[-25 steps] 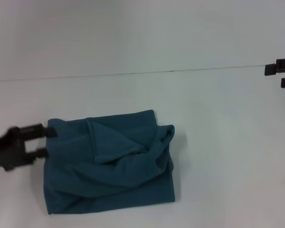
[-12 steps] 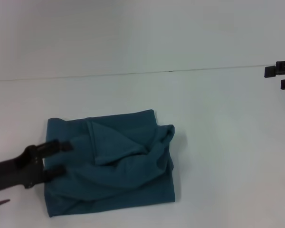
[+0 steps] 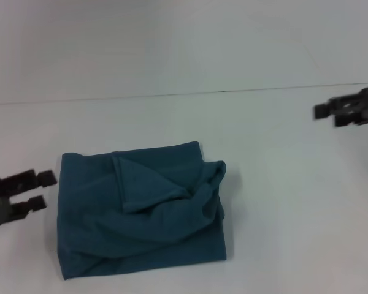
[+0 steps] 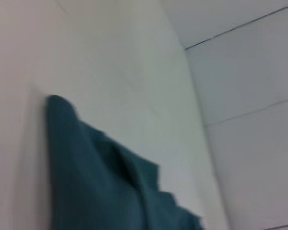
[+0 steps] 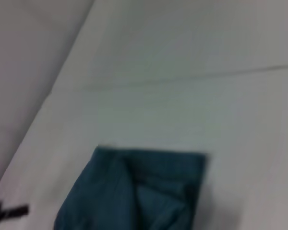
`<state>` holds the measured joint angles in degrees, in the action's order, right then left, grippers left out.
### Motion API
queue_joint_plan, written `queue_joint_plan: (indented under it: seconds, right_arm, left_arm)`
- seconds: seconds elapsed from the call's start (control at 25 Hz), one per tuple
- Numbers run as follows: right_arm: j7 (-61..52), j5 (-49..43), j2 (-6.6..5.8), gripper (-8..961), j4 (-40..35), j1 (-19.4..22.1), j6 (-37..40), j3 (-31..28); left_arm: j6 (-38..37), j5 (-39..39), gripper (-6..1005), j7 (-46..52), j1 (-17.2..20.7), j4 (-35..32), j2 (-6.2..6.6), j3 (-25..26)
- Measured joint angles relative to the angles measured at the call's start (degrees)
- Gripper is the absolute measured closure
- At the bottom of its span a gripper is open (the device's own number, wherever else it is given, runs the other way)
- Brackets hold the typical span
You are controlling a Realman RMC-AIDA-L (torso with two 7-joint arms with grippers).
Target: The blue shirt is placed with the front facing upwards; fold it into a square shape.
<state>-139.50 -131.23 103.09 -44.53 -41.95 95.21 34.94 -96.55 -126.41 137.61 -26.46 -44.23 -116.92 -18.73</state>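
Observation:
The blue shirt (image 3: pixel 141 208) lies on the white table as a rumpled, roughly square bundle, with loose folds bunched along its right side. No print or collar shows. My left gripper (image 3: pixel 42 190) is open just off the shirt's left edge, with nothing between its fingers. At the far right my right gripper (image 3: pixel 330 115) hovers open, well away from the cloth. The left wrist view shows one edge of the shirt (image 4: pixel 101 182). In the right wrist view the shirt (image 5: pixel 144 191) lies ahead, with the left gripper (image 5: pixel 9 211) to the left of it.
The white table (image 3: pixel 282 202) carries a thin dark seam line (image 3: pixel 221 92) running across behind the shirt.
My left gripper has pulled back leftward off the shirt's left edge. The right gripper has moved in from the right edge toward the middle. The shirt has not shifted.

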Motion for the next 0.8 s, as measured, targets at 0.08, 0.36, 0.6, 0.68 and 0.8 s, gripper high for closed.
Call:
queue_joint_plan:
  seconds: [0.08, 0.36, 0.6, 0.68, 0.8]
  right_arm:
    - [1.2, -0.1, 0.89, 56, 0.1, -1.5, 2.5, 2.2]
    - [0.8, -0.3, 4.6, 55, 4.2, -8.3, 5.1, 9.8]
    - [-2.5, -4.4, 7.39, 55, 5.6, -13.1, 1.7, 16.2]
    - [-3.0, -7.1, 8.54, 55, 5.6, -14.5, 0.5, 17.8]
    - [-3.2, -8.7, 10.02, 55, 5.6, -15.6, -0.3, 18.8]
  left_arm:
    - [0.7, -1.9, 153, -0.3, 0.3, -1.0, 0.04, 0.3]
    - [3.7, -3.7, 153, 0.2, 0.9, -1.9, -0.02, 0.9]
    - [3.7, -3.0, 153, 0.1, 0.5, -1.6, -0.14, 1.0]
    - [3.7, -2.9, 153, -0.1, 0.4, -1.6, -0.4, 1.1]
    - [3.9, -2.3, 153, -0.5, 0.3, -1.5, -0.95, 1.1]
